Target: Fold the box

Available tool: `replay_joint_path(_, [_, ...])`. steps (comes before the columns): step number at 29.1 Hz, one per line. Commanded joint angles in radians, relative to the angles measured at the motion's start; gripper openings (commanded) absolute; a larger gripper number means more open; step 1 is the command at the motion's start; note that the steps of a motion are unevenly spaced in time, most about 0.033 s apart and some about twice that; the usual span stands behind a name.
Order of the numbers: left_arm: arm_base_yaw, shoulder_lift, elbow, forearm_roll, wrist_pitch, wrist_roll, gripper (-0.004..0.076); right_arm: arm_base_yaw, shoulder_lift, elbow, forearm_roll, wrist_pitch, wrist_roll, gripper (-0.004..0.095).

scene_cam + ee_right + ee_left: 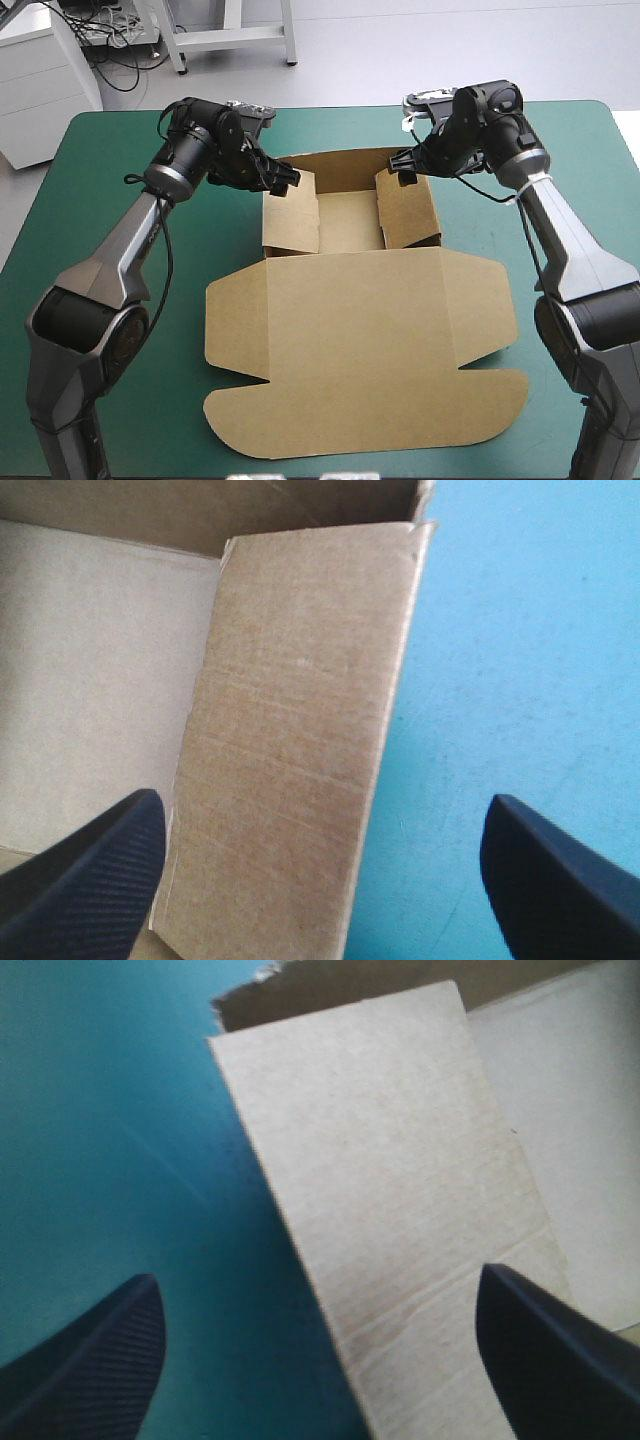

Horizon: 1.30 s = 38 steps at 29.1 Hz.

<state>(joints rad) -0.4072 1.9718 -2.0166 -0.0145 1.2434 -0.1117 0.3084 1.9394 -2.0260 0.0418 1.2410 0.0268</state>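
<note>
Box (350, 340) centred on bench (90, 190), lid flat toward near edge, free teal-green cover either side. Left hand (291, 181), right hand (403, 166) open, straddling left, right tray walls.

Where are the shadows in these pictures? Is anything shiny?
High view: even light, no glare; the box is darker inside its raised walls than on its flat lid. Left wrist view: a dark shadow lies on the teal-green cover along the box's raised wall. Right wrist view: the cover beside the wall is bright, with no clear shadow; only the far inner wall looks dim.
</note>
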Motion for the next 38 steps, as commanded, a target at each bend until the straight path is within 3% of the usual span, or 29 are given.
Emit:
replay_joint_path(1, [-0.004,-0.117,-0.033,0.071,0.054,0.000,0.0603,0.002,-0.104,-0.025,-0.019,0.007,-0.004,0.0788])
replay_joint_path(3, [-0.004,-0.160,-0.026,0.111,0.056,0.040,0.0584,0.002,-0.128,-0.025,-0.002,0.007,-0.004,0.0786])
replay_joint_path(6, [-0.004,-0.221,-0.004,0.110,0.056,0.069,0.0479,0.002,-0.141,-0.025,0.008,0.007,-0.008,0.0786])
replay_joint_path(13, [-0.006,-0.414,0.228,0.037,0.056,0.228,-0.0029,0.002,-0.137,-0.025,0.012,0.007,-0.010,0.0782])
replay_joint_path(20, [-0.006,-0.612,0.633,0.060,0.028,0.279,-0.0032,0.002,-0.085,-0.025,0.014,0.007,-0.010,0.0761])
replay_joint_path(26, [-0.006,-0.794,0.978,0.034,-0.152,0.257,-0.0032,0.002,-0.029,-0.025,0.011,0.007,-0.010,0.0757])
replay_joint_path(29, [-0.006,-0.888,1.122,0.024,-0.192,0.239,-0.0032,0.002,0.004,-0.025,0.011,0.007,-0.010,0.0744])
replay_joint_path(36, [-0.006,-1.075,1.299,0.024,-0.219,0.213,-0.0032,0.002,0.069,-0.025,0.011,0.007,-0.010,0.0728])
replay_joint_path(38, [-0.006,-1.127,1.313,0.024,-0.221,0.213,-0.0032,0.002,0.083,-0.025,0.011,0.007,-0.010,0.0683])
